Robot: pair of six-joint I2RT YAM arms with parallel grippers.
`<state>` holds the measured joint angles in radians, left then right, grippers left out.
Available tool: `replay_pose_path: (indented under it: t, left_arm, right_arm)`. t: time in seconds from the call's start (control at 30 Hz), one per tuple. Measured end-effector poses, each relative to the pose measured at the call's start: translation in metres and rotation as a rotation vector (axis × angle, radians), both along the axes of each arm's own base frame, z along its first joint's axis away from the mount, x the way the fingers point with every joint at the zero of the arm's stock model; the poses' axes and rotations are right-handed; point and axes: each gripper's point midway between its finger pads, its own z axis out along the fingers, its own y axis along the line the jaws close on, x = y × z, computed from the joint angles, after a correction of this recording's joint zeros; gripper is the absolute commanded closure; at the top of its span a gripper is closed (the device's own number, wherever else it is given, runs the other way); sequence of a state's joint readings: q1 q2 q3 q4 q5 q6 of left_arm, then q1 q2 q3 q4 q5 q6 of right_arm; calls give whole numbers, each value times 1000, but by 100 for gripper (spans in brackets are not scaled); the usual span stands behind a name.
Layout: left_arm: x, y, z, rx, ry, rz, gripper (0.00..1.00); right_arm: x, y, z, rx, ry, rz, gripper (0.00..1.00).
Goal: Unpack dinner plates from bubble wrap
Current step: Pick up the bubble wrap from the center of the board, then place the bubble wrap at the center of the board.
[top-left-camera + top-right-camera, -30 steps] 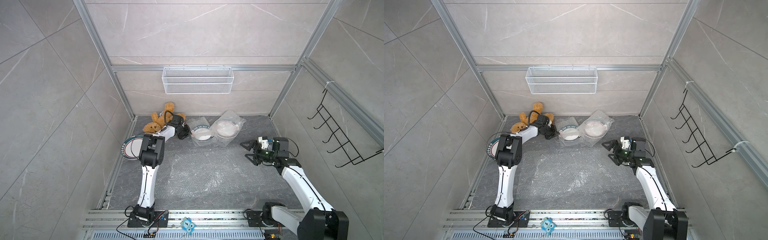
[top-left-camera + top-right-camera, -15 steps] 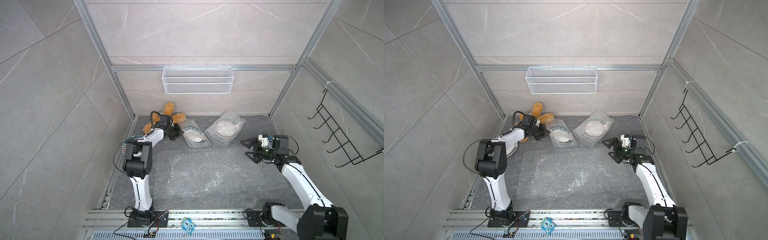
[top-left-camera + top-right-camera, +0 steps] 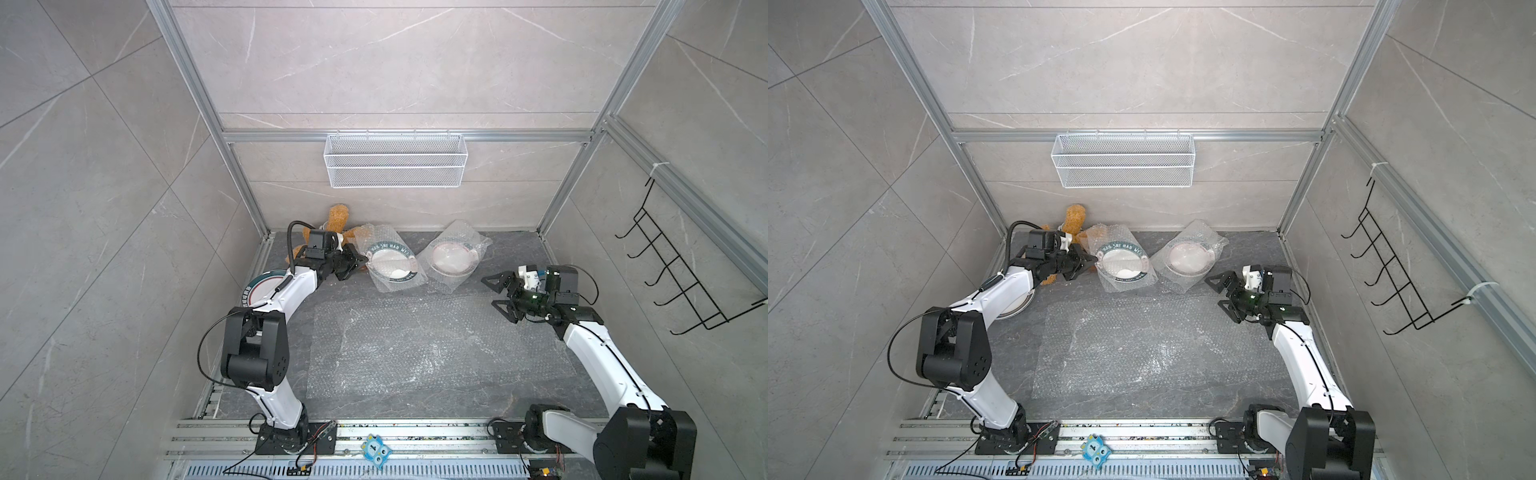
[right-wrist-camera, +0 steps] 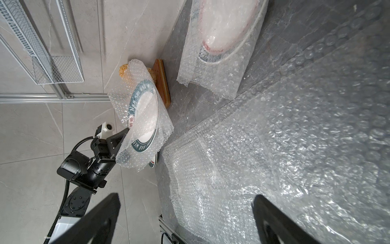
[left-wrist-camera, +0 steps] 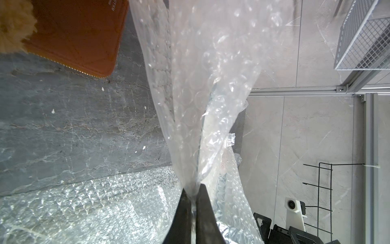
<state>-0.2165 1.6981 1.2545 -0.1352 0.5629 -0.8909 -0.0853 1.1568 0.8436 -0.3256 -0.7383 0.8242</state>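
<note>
1. Counts one bare plate [image 3: 259, 286] out of its wrap, flat at the worktop's left edge and half hidden under the left arm; cannot tell whether another lies beneath.
2. Finds loose sheets [image 3: 415, 345] of bubble wrap spread flat mid-worktop, empty, likely from finished unwrapping.
3. Pinches the edge of the left pouch [image 3: 390, 266] with the left gripper [image 5: 193, 190], shut tight on the wrap alone. Has that side raised, so the plate inside [image 4: 145, 118] stands tilted and fully bagged.
4. Holds the right gripper [image 3: 492, 293] wide open and empty, by the sheets' far right corner, near but clear of the right pouch [image 3: 453, 259].
5. Leaves that pouch untouched near the back wall, with a plate [image 3: 1185, 262] flat in it.
6. Judges the task half done at most: two plates yet to slide out, the pinched pouch first.
7. Works on a dark grey stone-look worktop [image 3: 511, 253], with a plush toy [image 3: 338, 214] and a brown wallet [image 5: 73, 36] in the back-left corner.
8. Sits in a grey-tiled booth with aluminium framing, a wire basket [image 3: 395, 166] on the back wall and a black hook rack [image 3: 681, 274] on the right wall.
</note>
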Motion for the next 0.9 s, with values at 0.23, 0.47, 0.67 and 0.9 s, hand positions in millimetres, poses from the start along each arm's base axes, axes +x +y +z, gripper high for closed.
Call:
replay_pose_path:
  t: [0.23,0.47,0.67,0.9]
  left_arm:
    - [-63,-84,-16,-13,53,-187,100]
    - [-144,-155,-39,16,114,-373,100]
    - [-156,-182,-57,15,129,-386,100]
    - [-150,-181,-97,39,182,-342,100]
  right_arm:
    - [2,-7,6,-42,-1,-28,0]
    - [-9,-10,11,-109,1,-34,2]
    - [-27,-4,6,-178,17,1,2]
    - [-46,11,-11,-279,64,73,3]
